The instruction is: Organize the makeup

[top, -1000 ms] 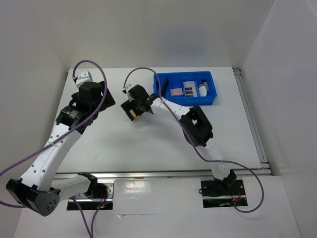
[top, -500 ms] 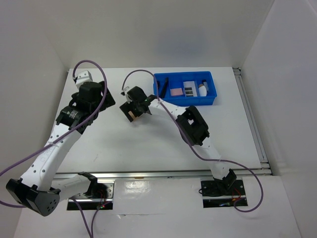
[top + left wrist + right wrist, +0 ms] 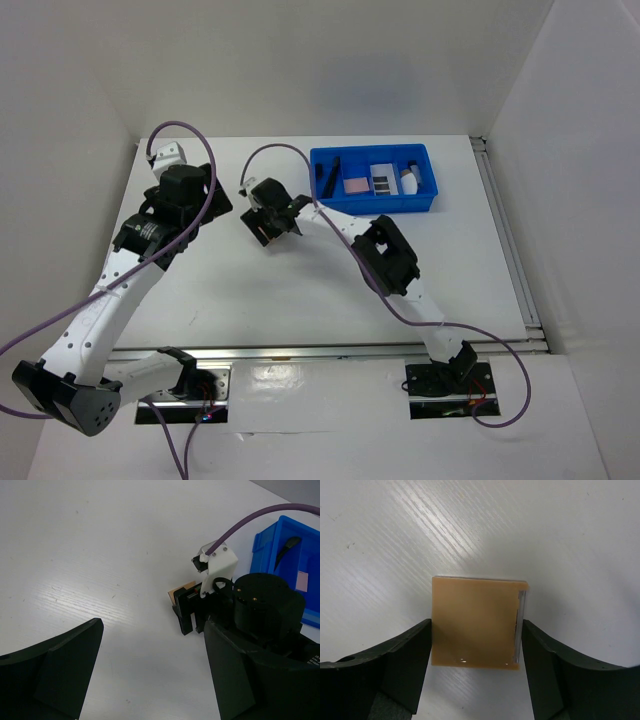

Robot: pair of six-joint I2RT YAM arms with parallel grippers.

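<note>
An orange-brown flat square piece point(image 3: 475, 622) lies on the white table, left of the blue bin. My right gripper point(image 3: 476, 630) stands over it with a finger against each side, shut on it. The piece also shows in the left wrist view point(image 3: 180, 591), behind the right gripper point(image 3: 192, 617). In the top view the right gripper point(image 3: 268, 222) covers it. The bin point(image 3: 425, 203) holds a black brush point(image 3: 331, 176), a pink sponge point(image 3: 356, 185), a pale palette point(image 3: 382, 181) and a white egg-shaped piece point(image 3: 409, 181). My left gripper point(image 3: 152, 645) is open and empty, close to the left of the right gripper.
The bin point(image 3: 265, 545) stands at the back right of the table. White walls close in the left, back and right sides. A purple cable point(image 3: 262, 160) loops over each arm. A metal rail point(image 3: 515, 250) runs along the table's right edge.
My right gripper has shifted a little left and turned over the orange-brown piece, which now shows less in the top view. The left arm has not moved.
</note>
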